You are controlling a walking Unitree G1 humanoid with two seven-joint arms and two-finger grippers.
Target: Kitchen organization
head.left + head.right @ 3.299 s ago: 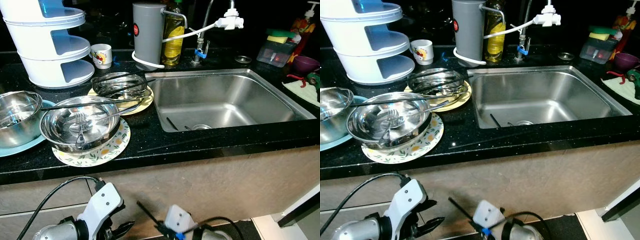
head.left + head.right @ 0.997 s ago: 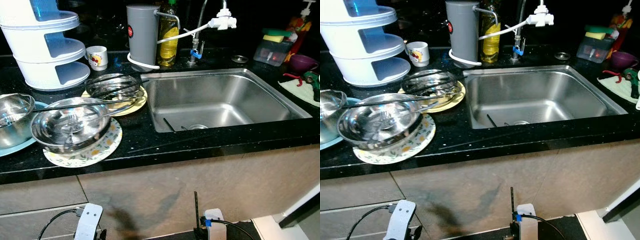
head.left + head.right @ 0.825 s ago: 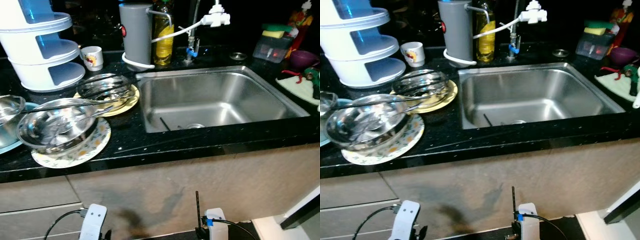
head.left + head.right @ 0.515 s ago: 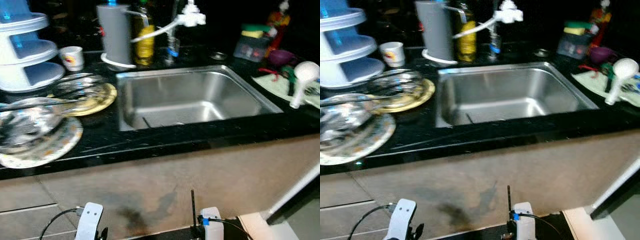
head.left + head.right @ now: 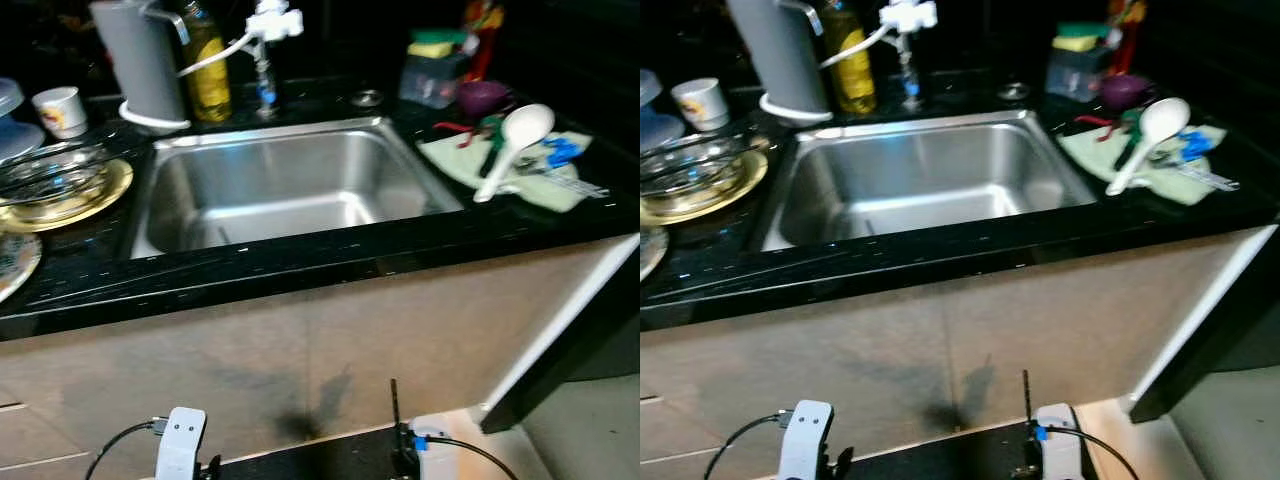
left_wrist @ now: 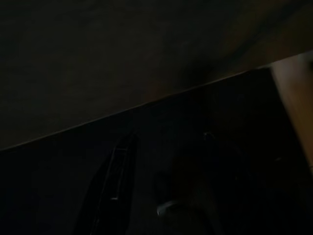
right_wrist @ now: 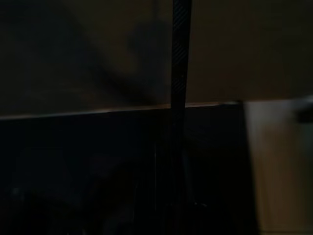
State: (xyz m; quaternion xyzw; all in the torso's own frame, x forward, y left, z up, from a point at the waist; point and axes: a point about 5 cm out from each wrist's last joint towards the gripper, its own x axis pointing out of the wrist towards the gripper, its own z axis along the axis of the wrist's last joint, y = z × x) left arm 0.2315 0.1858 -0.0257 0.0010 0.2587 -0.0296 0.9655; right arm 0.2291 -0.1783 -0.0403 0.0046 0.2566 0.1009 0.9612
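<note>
Below the counter front, my left gripper (image 5: 180,462) hangs idle, finger state unreadable; my right gripper holds a black stick. Steel sink (image 5: 400,170) sits ahead, glass bowl (image 5: 45,180) on yellow plate (image 5: 105,190) to its left.

Both arms hang low, the right one holding a black stick, left claw (image 6: 161,196) and right claw (image 7: 178,161) pointing downward in shade

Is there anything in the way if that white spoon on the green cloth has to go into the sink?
Nothing visible blocks it. The white spoon lies on the green cloth just right of the sink, with only a strip of black counter between them. The basin looks nearly bare.
</note>
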